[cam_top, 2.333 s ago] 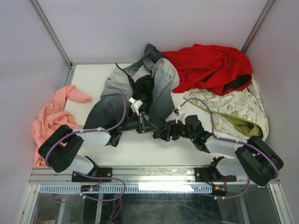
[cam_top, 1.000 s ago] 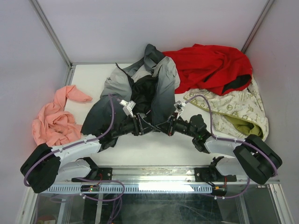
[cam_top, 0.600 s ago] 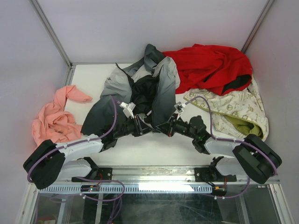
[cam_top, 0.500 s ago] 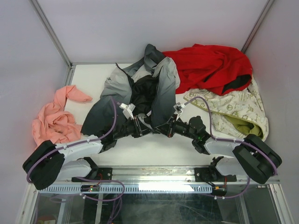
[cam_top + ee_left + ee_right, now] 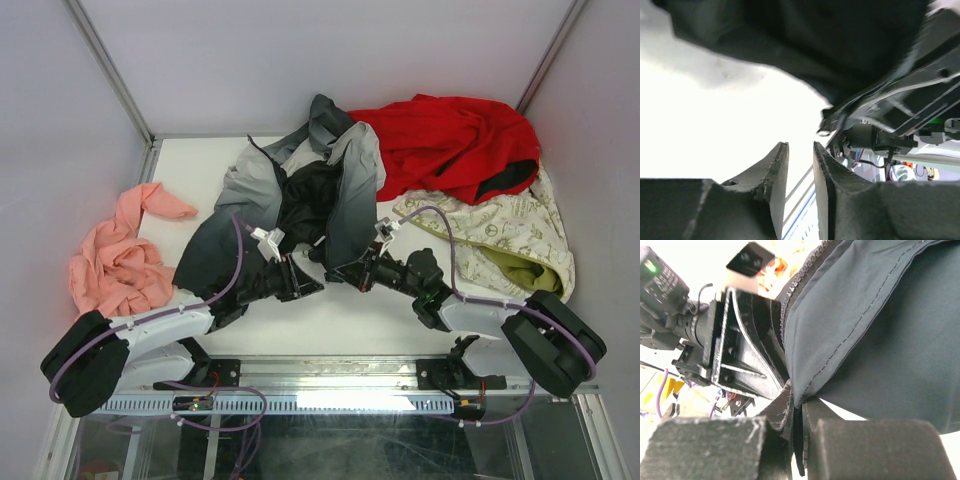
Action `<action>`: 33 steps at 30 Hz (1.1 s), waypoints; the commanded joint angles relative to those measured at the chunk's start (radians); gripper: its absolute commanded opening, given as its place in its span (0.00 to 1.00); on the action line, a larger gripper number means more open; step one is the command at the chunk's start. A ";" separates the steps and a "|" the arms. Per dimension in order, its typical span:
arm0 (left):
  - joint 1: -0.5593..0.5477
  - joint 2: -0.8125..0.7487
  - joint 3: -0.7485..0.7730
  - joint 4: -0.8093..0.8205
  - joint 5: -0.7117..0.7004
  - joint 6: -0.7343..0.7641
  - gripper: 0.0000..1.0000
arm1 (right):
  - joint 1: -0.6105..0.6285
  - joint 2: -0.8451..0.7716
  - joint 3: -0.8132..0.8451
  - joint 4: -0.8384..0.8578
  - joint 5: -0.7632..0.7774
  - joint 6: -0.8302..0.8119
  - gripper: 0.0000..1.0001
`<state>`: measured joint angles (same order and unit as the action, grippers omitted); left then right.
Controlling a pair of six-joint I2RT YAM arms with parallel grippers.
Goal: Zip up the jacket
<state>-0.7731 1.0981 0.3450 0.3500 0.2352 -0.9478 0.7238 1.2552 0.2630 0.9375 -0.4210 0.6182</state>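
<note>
Overhead rear view, two close wrist views, jacket [image 5: 352, 190] shared

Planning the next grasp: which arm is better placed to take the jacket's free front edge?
Left. The left gripper is empty, jaws slightly apart, just short of the jacket hem. The right gripper is clamped on the zipper-side edge.

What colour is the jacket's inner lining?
The lining is black; the top external view shows it best.

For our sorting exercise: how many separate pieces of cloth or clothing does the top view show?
4: the jacket mid-table, the red garment back right, the cream patterned cloth right, the pink cloth left. Others may be hidden beneath.
</note>
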 commanded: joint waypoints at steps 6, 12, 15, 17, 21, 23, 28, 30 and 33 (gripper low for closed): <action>-0.002 -0.082 0.072 -0.288 -0.091 0.105 0.43 | -0.017 -0.041 0.015 0.106 0.051 -0.044 0.00; 0.001 -0.061 0.222 -0.624 -0.293 0.183 0.56 | -0.052 -0.078 -0.007 0.086 0.044 -0.057 0.00; 0.004 -0.028 0.283 -0.764 -0.411 0.200 0.62 | -0.064 -0.093 -0.014 0.067 0.031 -0.072 0.00; 0.015 -0.003 0.305 -0.828 -0.476 0.196 0.66 | -0.068 -0.097 -0.016 0.049 0.018 -0.088 0.00; 0.074 0.045 0.342 -0.937 -0.557 0.189 0.73 | -0.070 -0.110 -0.031 0.038 0.003 -0.115 0.00; 0.109 0.069 0.352 -0.975 -0.587 0.183 0.76 | -0.069 -0.114 -0.034 0.020 -0.005 -0.130 0.00; 0.182 0.119 0.349 -1.012 -0.623 0.176 0.80 | -0.070 -0.110 -0.040 0.017 -0.026 -0.142 0.00; 0.207 0.150 0.338 -1.005 -0.596 0.177 0.80 | -0.070 -0.109 -0.043 0.024 -0.028 -0.138 0.00; 0.209 0.202 0.332 -0.979 -0.496 0.170 0.80 | -0.071 -0.117 -0.041 0.006 -0.018 -0.134 0.00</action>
<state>-0.5728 1.2530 0.6601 -0.6388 -0.3305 -0.7738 0.6579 1.1679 0.2165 0.9131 -0.4347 0.5060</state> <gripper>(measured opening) 0.804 0.039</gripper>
